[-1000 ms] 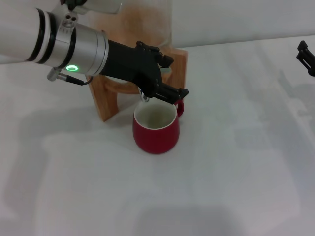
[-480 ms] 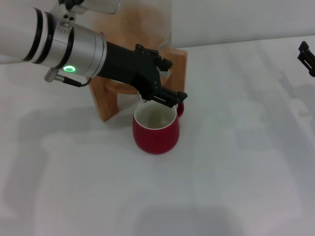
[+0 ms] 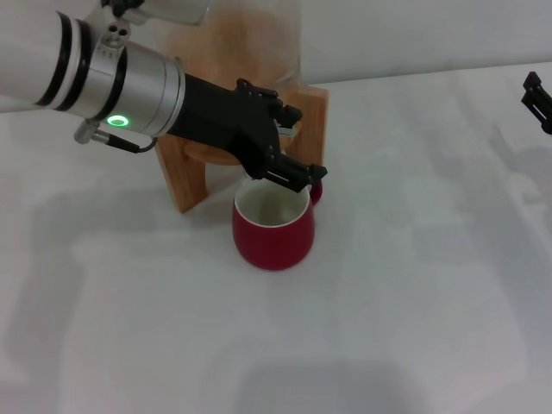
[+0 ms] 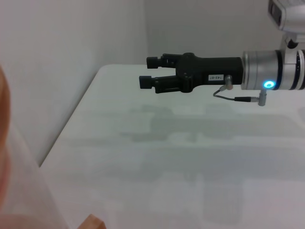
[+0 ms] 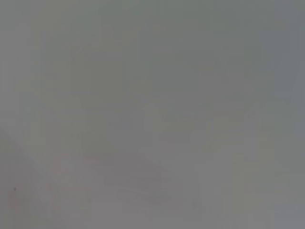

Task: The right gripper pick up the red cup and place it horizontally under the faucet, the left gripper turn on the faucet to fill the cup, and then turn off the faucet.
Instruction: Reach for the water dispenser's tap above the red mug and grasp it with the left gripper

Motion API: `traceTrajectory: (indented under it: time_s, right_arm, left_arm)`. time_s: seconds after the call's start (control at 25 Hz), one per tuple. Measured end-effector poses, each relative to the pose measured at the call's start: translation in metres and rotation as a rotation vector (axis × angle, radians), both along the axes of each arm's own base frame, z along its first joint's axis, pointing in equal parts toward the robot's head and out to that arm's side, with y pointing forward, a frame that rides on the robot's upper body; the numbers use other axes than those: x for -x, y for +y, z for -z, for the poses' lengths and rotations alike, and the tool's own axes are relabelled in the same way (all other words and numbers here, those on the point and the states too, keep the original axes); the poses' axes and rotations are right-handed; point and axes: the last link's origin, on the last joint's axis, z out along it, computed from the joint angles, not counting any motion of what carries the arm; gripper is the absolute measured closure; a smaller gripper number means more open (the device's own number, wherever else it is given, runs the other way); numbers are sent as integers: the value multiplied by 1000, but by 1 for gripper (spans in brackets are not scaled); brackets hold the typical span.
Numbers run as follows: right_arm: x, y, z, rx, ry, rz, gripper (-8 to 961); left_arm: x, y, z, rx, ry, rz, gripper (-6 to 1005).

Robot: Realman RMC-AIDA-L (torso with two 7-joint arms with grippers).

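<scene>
White worktop point(image 3: 414, 328) is stretching across the head view, carrying a wooden stand point(image 3: 315, 108) with the base of a glass dispenser point(image 3: 241, 39) sitting on it. Standing upright just in front of the stand is the red cup point(image 3: 272, 231), its white inside facing up and its handle peeking out on the far side, right below the spot where the faucet should be; the faucet itself is hiding behind the black fingers, so nothing of it can be made out clearly. Reaching in from the left, the left gripper point(image 3: 289, 168) is hovering just over the cup's far rim, its fingers spread wide open around the faucet area, so they are not pinching the lever. Off at the right edge of the head view, the right gripper point(image 3: 536, 99) is showing only as a black tip, well apart from the cup; in the left wrist view the same right gripper point(image 4: 147, 72) is hanging above the bare worktop with its two fingers spread and nothing between them. Compared with a second ago, the left gripper is sitting slightly lower and closer to the cup's rim, while the cup and the right gripper are keeping their places.
</scene>
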Motion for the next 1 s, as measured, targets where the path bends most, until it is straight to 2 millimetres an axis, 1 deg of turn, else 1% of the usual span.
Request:
traceTrajectory:
  time_s: [0.28,1.0]
  right_arm:
    - [0,0,0,-1,0,-1,105]
    - [0,0,0,-1,0,-1,106]
  left_arm:
    - [-4,-3,-3,5,-3,4,129]
    - [0,-2,-4,-2,8,5,136]
